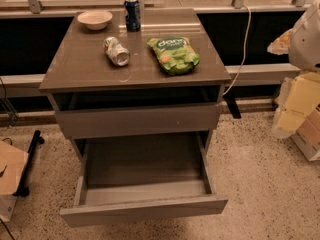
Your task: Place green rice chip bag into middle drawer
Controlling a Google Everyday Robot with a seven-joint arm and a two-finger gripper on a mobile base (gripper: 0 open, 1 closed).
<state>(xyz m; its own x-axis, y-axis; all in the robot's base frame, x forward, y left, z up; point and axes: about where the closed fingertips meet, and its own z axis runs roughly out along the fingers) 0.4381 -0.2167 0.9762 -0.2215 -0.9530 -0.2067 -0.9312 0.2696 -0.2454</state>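
The green rice chip bag [173, 54] lies flat on the right half of the grey cabinet top [80, 69], with white lettering facing up. The middle drawer [142, 211] is pulled wide open below, and its floor [142, 159] is bare. The like drawer front above it [137, 121] is shut. My gripper and a white rounded arm part [306, 36] show at the right edge, apart from the cabinet.
A crushed silver can [116, 51] lies left of the bag. A blue can [132, 14] and a pale bowl [95, 19] stand at the back. A white cable [243, 49] hangs at the right. My yellow gripper fingers are at the right, a cardboard box [10, 169] at the left.
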